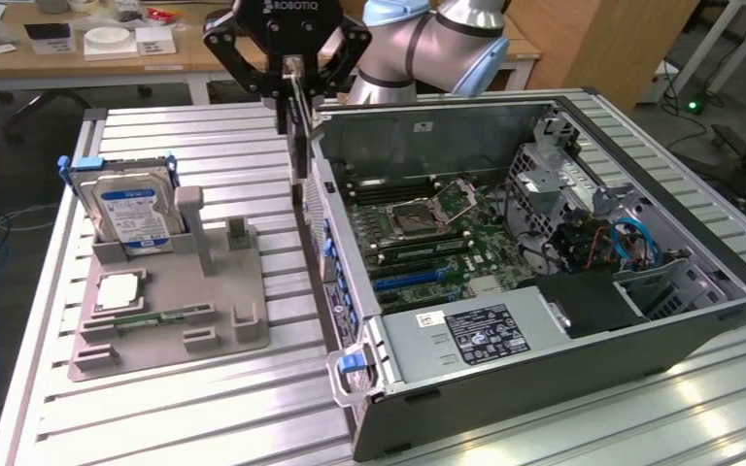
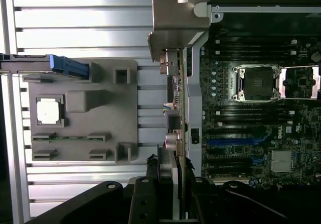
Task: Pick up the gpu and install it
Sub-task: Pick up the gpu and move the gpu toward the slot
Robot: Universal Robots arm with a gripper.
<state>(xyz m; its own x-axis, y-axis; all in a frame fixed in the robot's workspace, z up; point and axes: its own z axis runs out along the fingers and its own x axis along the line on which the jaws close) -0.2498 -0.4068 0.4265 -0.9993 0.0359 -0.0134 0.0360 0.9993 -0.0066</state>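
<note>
Clamping the gpu [image 1: 299, 136] edge-down at the computer case [image 1: 516, 398] wall, the gripper [image 1: 290, 73] needs it plumb, squared to the motherboard [image 1: 438, 233].

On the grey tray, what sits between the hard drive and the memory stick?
A square silver processor chip lies between the hard drive and the memory stick. This shows in both the exterior view and the wrist view.

White "ROBOTIQ" stands on the pincer's [image 1: 298, 83] black body, and "DELL" on the motherboard [image 2: 251, 123].
</note>
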